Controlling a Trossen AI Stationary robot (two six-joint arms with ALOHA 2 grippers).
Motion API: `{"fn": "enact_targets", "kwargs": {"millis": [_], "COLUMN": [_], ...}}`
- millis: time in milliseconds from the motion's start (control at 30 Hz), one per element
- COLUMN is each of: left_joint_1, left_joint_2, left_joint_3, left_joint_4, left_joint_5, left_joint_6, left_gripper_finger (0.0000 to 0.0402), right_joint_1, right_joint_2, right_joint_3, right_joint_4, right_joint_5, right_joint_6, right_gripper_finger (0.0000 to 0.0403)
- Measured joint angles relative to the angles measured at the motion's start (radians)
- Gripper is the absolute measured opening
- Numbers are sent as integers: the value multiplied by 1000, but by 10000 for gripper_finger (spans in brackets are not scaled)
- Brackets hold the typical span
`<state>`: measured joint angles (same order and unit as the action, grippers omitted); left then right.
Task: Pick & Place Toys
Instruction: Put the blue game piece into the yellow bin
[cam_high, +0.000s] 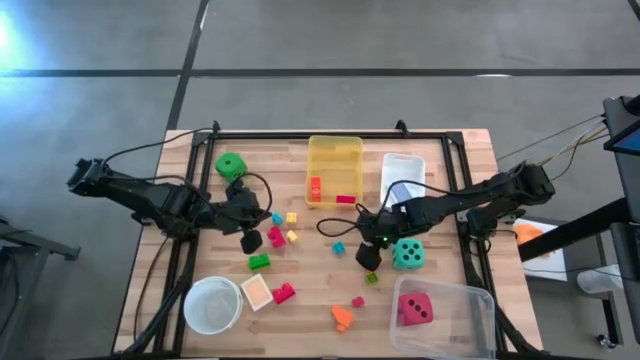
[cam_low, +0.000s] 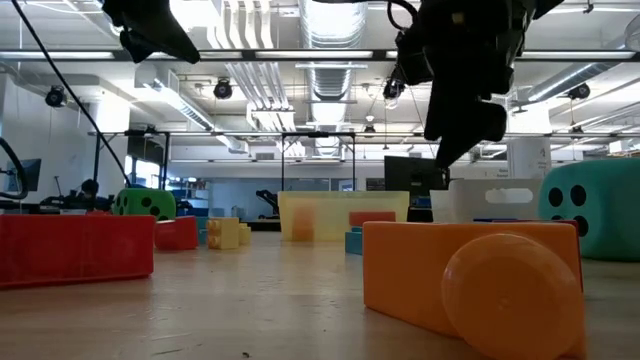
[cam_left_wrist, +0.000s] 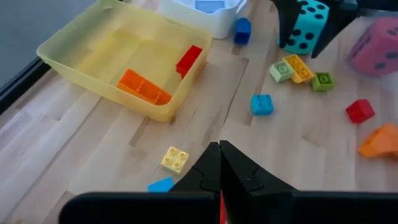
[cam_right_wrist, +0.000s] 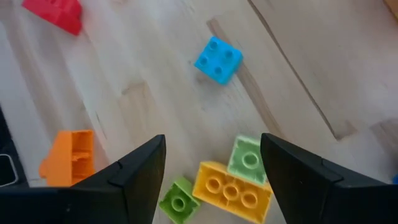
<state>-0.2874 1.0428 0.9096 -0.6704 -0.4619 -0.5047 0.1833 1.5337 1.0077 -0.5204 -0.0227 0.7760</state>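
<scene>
My left gripper (cam_high: 250, 238) hangs shut above the table's left middle, touching nothing. In its wrist view (cam_left_wrist: 219, 163) a yellow block (cam_left_wrist: 175, 158) and a blue block (cam_left_wrist: 161, 185) lie just beyond the fingertips. My right gripper (cam_high: 368, 256) is open above the table's middle, left of the teal die (cam_high: 407, 254). In its wrist view (cam_right_wrist: 211, 163) the fingers stand apart over a yellow block (cam_right_wrist: 233, 186) and two small green blocks (cam_right_wrist: 249, 158), touching none. A blue block (cam_right_wrist: 217, 59) lies flat farther off. The green die (cam_high: 230, 165) sits at the far left.
The yellow bin (cam_high: 335, 170) holds an orange and a red block. The white bin (cam_high: 402, 175) stands to its right. The clear bin (cam_high: 470, 300) at the near right holds the pink-red die (cam_high: 415, 308). The white bowl (cam_high: 212, 305) is near left. Loose blocks lie between the arms.
</scene>
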Motion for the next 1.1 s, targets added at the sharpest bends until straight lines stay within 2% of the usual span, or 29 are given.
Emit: {"fn": "enact_targets", "kwargs": {"millis": [300,400,500,733,833,967,1100], "left_joint_1": [2,22,52,100,126,205,287], "left_joint_2": [1,2,2,5,27,102,209], "left_joint_3": [0,0,0,0,0,0,0], "left_joint_4": [14,-11,-42,-70,-73,-103,-165], "left_joint_5": [17,19,52,81,81,109,206], "left_joint_6": [-54,-49,-45,12,7,-183,-181], "left_gripper_finger": [1,14,58,207,256,290,294], "right_joint_1": [0,0,0,0,-1,0,0], "right_joint_2": [0,5,12,15,14,20,22], "right_joint_3": [0,0,0,-1,-1,-2,-2], "right_joint_4": [34,37,38,38,39,37,40], "right_joint_5": [-1,12,50,58,58,58,58], "right_joint_6": [-104,-121,-140,-148,-148,-144,-145], "right_gripper_finger": [254,254,254,254,254,254,254]}}
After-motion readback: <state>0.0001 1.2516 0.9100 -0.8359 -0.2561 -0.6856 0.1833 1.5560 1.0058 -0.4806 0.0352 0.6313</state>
